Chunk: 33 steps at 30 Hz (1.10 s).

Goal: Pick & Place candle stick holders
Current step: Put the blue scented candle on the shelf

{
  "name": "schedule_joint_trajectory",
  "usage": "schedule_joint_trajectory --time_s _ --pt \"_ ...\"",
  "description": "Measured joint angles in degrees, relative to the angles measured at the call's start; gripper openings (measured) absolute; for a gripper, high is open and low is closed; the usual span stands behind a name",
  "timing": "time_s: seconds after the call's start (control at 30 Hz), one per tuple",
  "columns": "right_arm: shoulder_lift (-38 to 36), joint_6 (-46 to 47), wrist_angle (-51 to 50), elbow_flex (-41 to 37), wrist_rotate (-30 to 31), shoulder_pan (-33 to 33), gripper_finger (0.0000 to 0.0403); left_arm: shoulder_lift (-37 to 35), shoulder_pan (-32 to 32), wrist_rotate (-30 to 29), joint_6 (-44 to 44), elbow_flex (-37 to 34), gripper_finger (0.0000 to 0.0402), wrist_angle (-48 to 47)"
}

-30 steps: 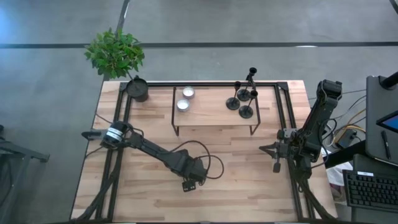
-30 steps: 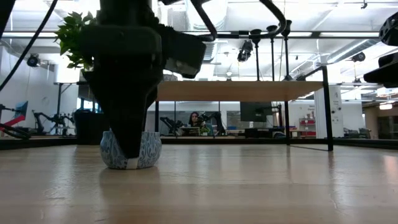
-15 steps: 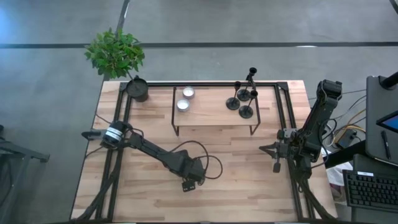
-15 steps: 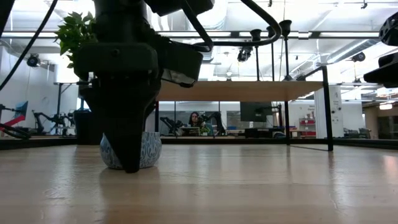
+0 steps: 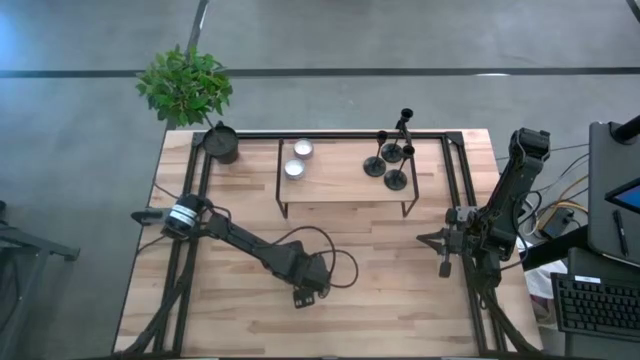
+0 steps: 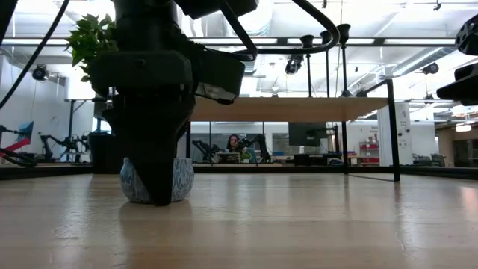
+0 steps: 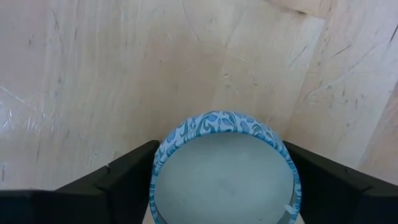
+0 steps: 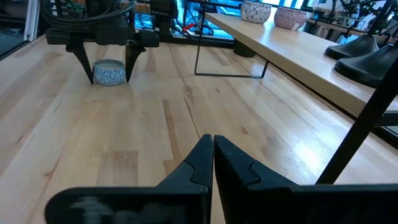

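The landmark here is the small wooden shelf (image 5: 345, 175), a low raised board on thin black legs that stands at the far middle of the table (image 5: 400, 290).

The three candle stick holders (image 5: 392, 160) stand on the right end of this shelf, close together in a small group; one taller holder is at the far edge and two shorter ones are nearer the front. No gripper touches them. On the left end of the same shelf two tealight candles (image 5: 298, 158) sit, one behind the other. Just beyond the left far corner of the shelf there is a dark plant pot (image 5: 221, 143) with a green plant (image 5: 184, 84).

The left gripper (image 5: 306, 291) is low on the table in front of the shelf, a little left of its middle. Its two fingers (image 7: 127, 171) stand on both sides of a third candle in a blue and white patterned cup (image 7: 224, 168). The fingers are spread around the cup, but I cannot tell if they already press it.

The right gripper (image 8: 213, 144) waits to the right of the shelf, near the right edge of the table, with its fingers fully closed and holding nothing
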Motion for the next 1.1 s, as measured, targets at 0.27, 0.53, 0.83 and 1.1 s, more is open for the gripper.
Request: schedule_joint_trajectory --time_s 0.27,0.53,0.83,1.1 --pt "0.0 0.0 0.0 0.0 0.01 0.0 0.0008 0.02 0.01 -0.07 -0.77 0.0 0.0308 0.1" --pt "0.0 0.0 0.0 0.0 0.01 -0.01 0.0008 0.07 0.01 -0.05 -1.06 0.0 0.031 0.1" --pt "0.0 0.0 0.0 0.0 0.01 -0.01 0.0008 0.09 0.07 0.01 -1.02 0.0 0.031 0.1" --pt "0.0 0.0 0.0 0.0 0.0 0.0 0.0008 -2.16 1.34 1.65 -0.82 0.01 0.031 -1.18"
